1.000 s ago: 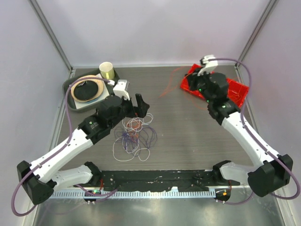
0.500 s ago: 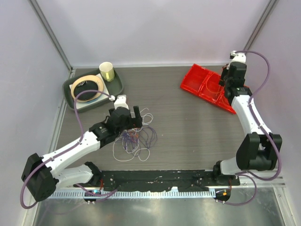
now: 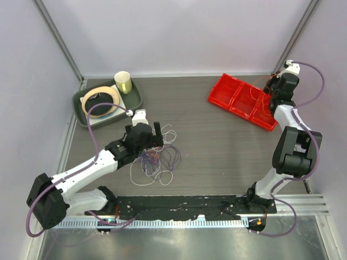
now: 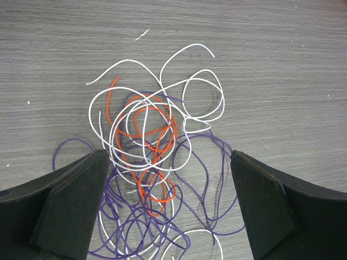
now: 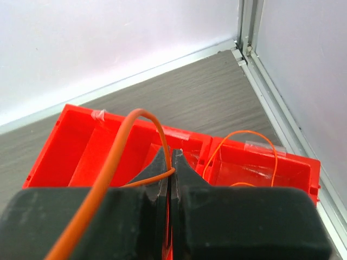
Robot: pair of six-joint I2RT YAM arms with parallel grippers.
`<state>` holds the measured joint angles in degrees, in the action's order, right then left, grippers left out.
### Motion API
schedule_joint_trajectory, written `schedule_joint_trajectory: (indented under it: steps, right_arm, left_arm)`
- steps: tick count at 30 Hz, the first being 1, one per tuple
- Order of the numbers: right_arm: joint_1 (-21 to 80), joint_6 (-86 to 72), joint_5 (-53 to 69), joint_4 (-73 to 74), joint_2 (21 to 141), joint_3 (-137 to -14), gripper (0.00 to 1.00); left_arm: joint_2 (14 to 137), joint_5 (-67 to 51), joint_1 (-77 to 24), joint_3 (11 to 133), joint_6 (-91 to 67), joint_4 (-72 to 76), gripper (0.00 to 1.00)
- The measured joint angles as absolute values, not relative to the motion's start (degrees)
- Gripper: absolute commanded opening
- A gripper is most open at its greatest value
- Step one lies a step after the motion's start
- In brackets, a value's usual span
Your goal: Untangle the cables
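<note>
The tangle of cables (image 3: 156, 158), thin white, orange-red and purple loops, lies on the table left of centre. In the left wrist view the tangle (image 4: 152, 135) lies between and just ahead of my left gripper's spread fingers. My left gripper (image 3: 155, 131) (image 4: 168, 162) is open and empty, low over the tangle's far edge. My right gripper (image 3: 275, 93) (image 5: 171, 157) is shut on an orange cable (image 5: 122, 141), held over the right end of the red tray (image 3: 238, 97) (image 5: 81, 141). Another loop of orange cable (image 5: 255, 135) lies in the tray's right compartment.
A dark green tray (image 3: 133, 100) at the back left holds a roll of tape (image 3: 101, 100) and a pale cup (image 3: 123, 82). Metal frame rails run along the table's edges and the right back corner (image 5: 246, 32). A black rail (image 3: 179, 205) crosses the near edge.
My right arm has swung from the tray's left end to its far right end, carrying the orange cable with it. My left gripper has moved down closer over the tangle.
</note>
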<state>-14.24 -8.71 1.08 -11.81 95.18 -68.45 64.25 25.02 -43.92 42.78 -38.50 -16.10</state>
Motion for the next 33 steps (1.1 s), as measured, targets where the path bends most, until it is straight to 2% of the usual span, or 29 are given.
schedule_joint_trajectory:
  steps: [9,24,33]
  right_arm:
    - [-20.2,-12.5,5.4,-21.3,101.8,-66.9,0.01]
    - [-22.2,-9.8,1.6,-14.2,108.4,-69.4,0.05]
    - [-22.1,-10.7,-3.5,-8.0,113.4,-71.0,0.3]
  left_arm:
    - [64.2,25.1,-43.9,42.8,-38.5,-16.1,1.0]
    - [66.5,25.5,-43.9,42.8,-38.5,-15.3,1.0]
    - [66.8,25.4,-43.9,42.8,-38.6,-15.2,1.0]
